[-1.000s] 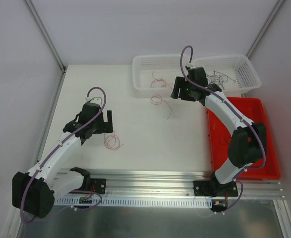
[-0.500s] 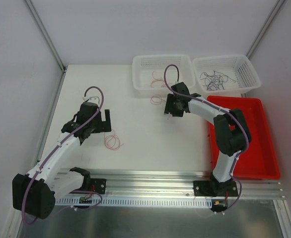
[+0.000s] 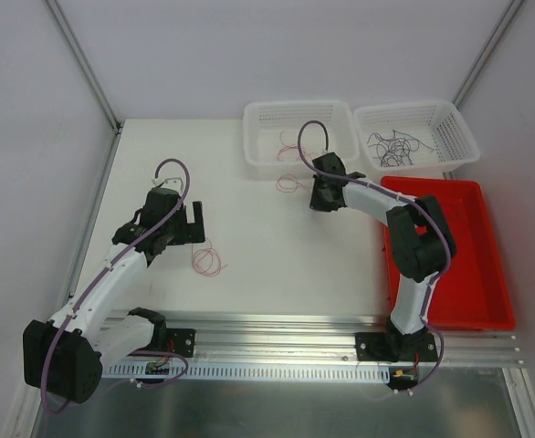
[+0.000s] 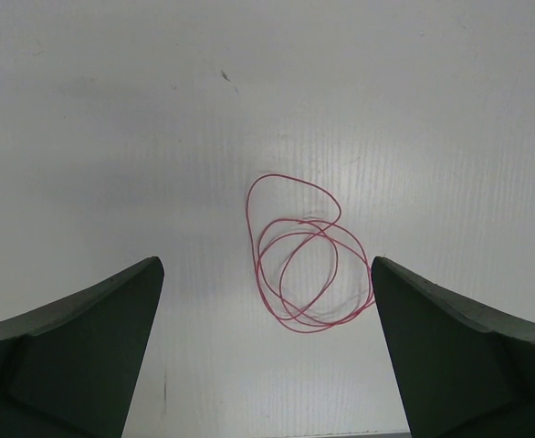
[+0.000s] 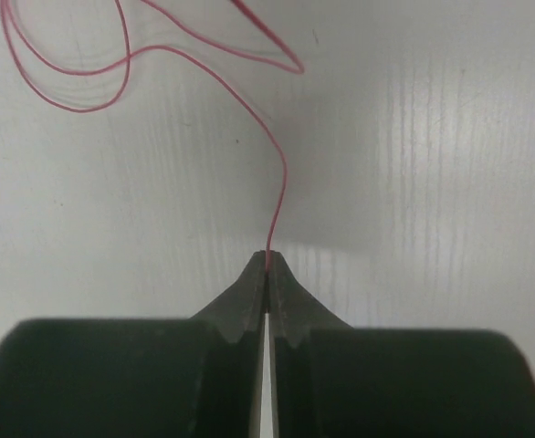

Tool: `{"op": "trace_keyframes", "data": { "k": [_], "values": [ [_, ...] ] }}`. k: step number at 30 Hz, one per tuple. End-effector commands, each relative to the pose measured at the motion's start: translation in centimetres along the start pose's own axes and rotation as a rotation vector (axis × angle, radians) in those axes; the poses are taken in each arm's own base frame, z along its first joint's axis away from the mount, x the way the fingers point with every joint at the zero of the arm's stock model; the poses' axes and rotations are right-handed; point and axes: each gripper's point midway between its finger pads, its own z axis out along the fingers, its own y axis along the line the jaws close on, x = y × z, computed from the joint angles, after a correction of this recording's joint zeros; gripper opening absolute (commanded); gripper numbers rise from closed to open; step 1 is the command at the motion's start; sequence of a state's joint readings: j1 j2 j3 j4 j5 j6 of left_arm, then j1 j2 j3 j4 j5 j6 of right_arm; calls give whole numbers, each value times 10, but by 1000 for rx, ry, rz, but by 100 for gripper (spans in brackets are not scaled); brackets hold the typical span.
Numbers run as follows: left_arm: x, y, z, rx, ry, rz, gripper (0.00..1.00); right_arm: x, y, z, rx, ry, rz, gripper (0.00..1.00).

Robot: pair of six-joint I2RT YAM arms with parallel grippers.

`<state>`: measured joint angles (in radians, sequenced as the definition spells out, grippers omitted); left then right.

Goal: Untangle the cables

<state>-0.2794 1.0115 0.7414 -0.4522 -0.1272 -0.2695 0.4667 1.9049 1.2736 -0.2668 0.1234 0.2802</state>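
On the bench, right fingers have just pinched a red wire, ready to pull; left fingers stand open.

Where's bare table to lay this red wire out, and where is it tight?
Widest bare patch: white table centre, bordered by the coiled red wire, the right gripper and the aluminium rail. Also the far-left corner, beyond the left gripper, beside the left white mesh basket. Crowded: before that basket, around the pinched red wire.
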Motion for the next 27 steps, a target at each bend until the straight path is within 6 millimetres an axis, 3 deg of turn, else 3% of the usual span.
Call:
{"op": "trace_keyframes", "data": {
  "k": [1,4,11,15,17,20,21,22,24,25,27],
  "values": [
    [-10,-2,-2,14,-26,-11,99,-73,22,-64,-57,-217,-58,1],
    [-10,0,-1,9,-26,-18,99,-106,24,-102,-54,-321,-132,1],
    [-9,0,1,7,-13,-19,99,-229,60,-212,-135,-695,-213,1],
    [-7,2,3,-6,-8,-17,99,-276,72,-262,-181,-885,-196,1],
    [-7,3,4,-11,-4,-17,99,-295,74,-278,-191,-965,-186,1],
    [-5,3,6,-14,6,-14,99,-317,75,-285,-180,-1029,-193,1],
    [-4,3,7,-15,14,-13,99,-321,74,-265,-164,-1006,-201,1],
    [-3,4,8,-15,17,-11,99,-329,73,-268,-159,-1021,-198,1],
    [-2,4,9,-18,24,-9,99,-332,71,-248,-146,-997,-200,3],
    [-3,4,9,-19,22,-9,99,-332,68,-225,-126,-965,-200,3],
    [-2,4,10,-21,26,-8,99,-329,64,-200,-112,-920,-198,5]
  ]
}}
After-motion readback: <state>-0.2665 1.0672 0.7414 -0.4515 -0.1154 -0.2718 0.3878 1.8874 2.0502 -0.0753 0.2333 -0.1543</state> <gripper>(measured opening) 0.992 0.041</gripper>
